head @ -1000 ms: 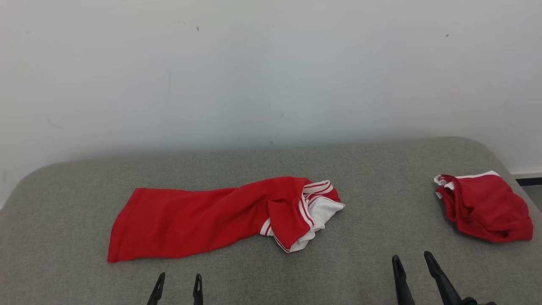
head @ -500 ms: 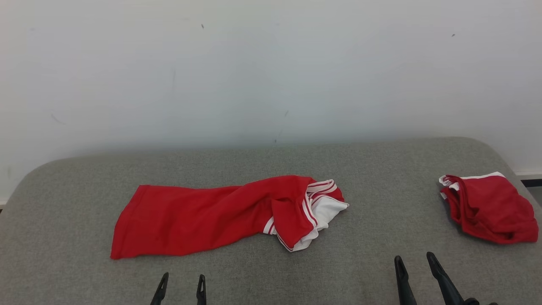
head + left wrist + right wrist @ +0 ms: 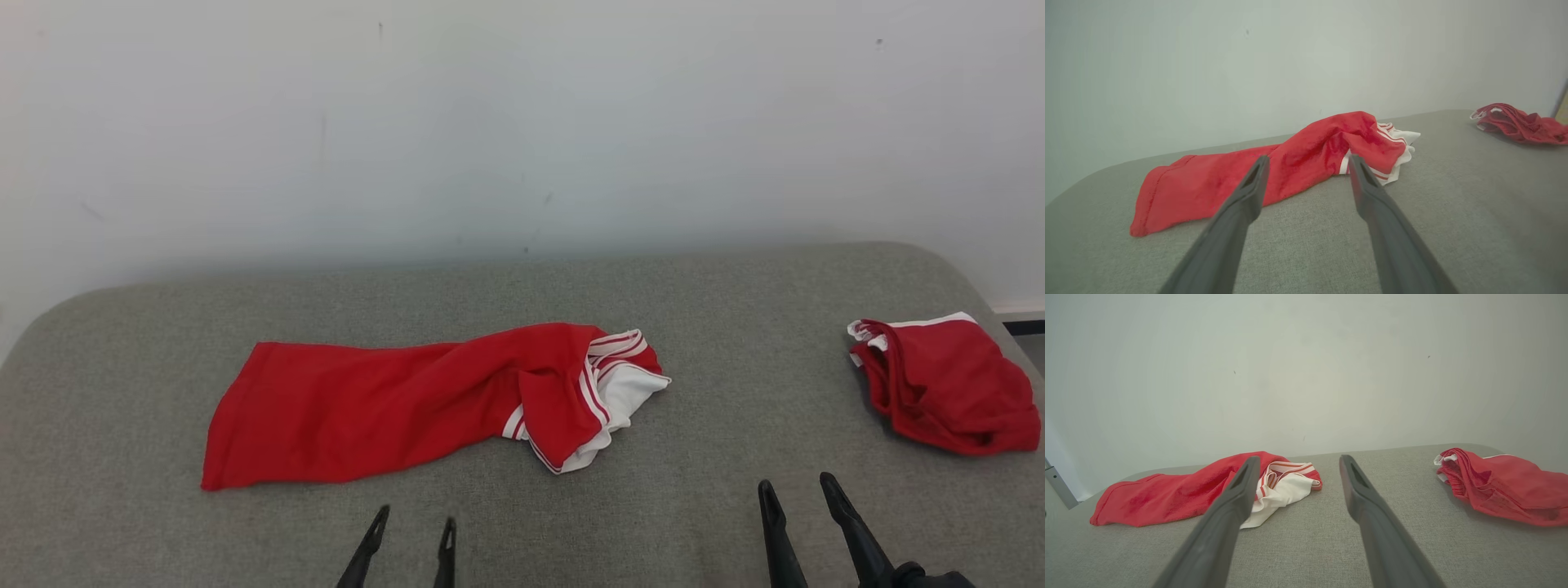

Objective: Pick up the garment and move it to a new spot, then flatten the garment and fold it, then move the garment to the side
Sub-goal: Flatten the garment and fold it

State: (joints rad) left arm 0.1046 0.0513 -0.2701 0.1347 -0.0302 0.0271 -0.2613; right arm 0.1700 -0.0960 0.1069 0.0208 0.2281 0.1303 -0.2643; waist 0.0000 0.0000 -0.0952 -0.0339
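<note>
We are facing a grey padded surface point(image 3: 735, 327) set against a pale wall point(image 3: 522, 122). The garment point(image 3: 367, 408) is lying across its middle with its long axis running left to right. The flat red hem end is pointing to our left, and the bunched end, with white lining and striped trim, to our right. A smaller crumpled red piece point(image 3: 947, 388) is sitting near the right edge, well apart. We are holding our left gripper point(image 3: 415, 516) near the garment's front edge, fingers parted and empty. Our right gripper point(image 3: 796, 482) is likewise spread, gripping nothing.

Left gripper point(image 3: 417, 516) cropped by the bottom edge; second red garment point(image 3: 1519, 120) cropped at right; tan sliver point(image 3: 1563, 107), possibly a board, unidentifiable.
</note>
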